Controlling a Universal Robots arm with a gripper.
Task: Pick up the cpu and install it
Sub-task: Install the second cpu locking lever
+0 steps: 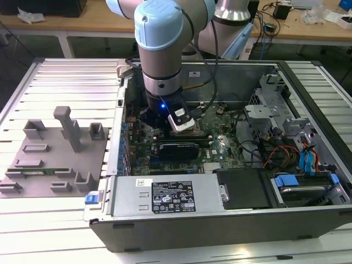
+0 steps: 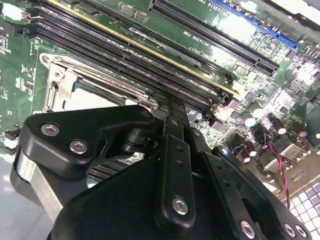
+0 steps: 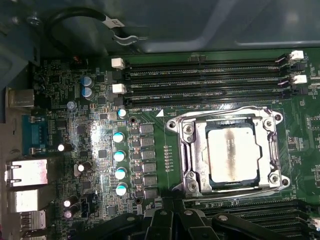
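Note:
In the first wrist view the cpu (image 3: 232, 152), a square chip with a dull silver top, lies flat inside the metal socket frame (image 3: 187, 155) on the green motherboard (image 3: 100, 150). The black gripper (image 3: 175, 216) hangs just beside the socket and holds nothing. In the second wrist view the gripper (image 2: 172, 107) reaches over the socket frame (image 2: 57, 87), and a strip of the cpu (image 2: 95, 95) shows past its black linkage. In the exterior view the gripper (image 1: 165, 127) is down inside the open computer case (image 1: 308, 82), over the motherboard.
Black memory slots (image 3: 200, 80) run along one side of the socket, capacitors (image 3: 119, 162) along another. A grey fixture (image 1: 55, 159) with a green memory stick (image 1: 38, 171) lies at the exterior view's left. The power supply (image 1: 165, 195), drive cages (image 1: 275, 110) and cables (image 1: 286, 154) crowd the case.

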